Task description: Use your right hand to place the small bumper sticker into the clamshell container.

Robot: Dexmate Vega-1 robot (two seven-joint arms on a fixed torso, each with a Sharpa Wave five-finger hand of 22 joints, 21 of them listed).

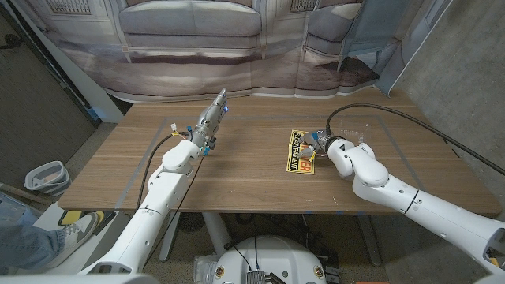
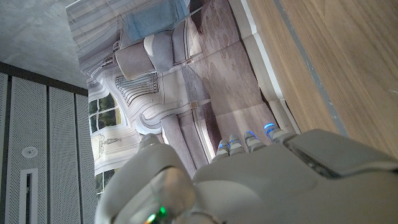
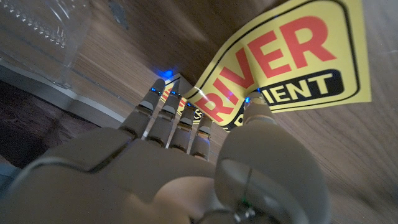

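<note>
The yellow bumper sticker (image 1: 301, 151) lies on the wooden worktop (image 1: 237, 170), right of the middle, with the right hand (image 1: 322, 143) at its far right end. In the right wrist view the sticker (image 3: 292, 59) shows red and black lettering, and its near edge curls up off the wood where the right hand (image 3: 186, 162) meets it. The thumb tip sits on top of that lifted edge and the other fingers (image 3: 163, 111) reach under or against it, so the hand appears to pinch the sticker (how firm the hold is, the pictures do not settle). Most of the sticker is on or close above the worktop.

The clear clamshell container (image 1: 357, 134) stands just beyond the right hand, near the worktop's far right part; its ribbed transparent wall (image 3: 43, 31) shows close to the fingers in the right wrist view. The sticker is outside it.

The left hand (image 1: 211, 118) is raised over the far left-middle of the worktop, fingers straight, close together and pointing away from the robot, holding nothing. In the left wrist view the left hand (image 2: 261, 180) points towards a printed backdrop of a building front that hangs behind the worktop.
</note>
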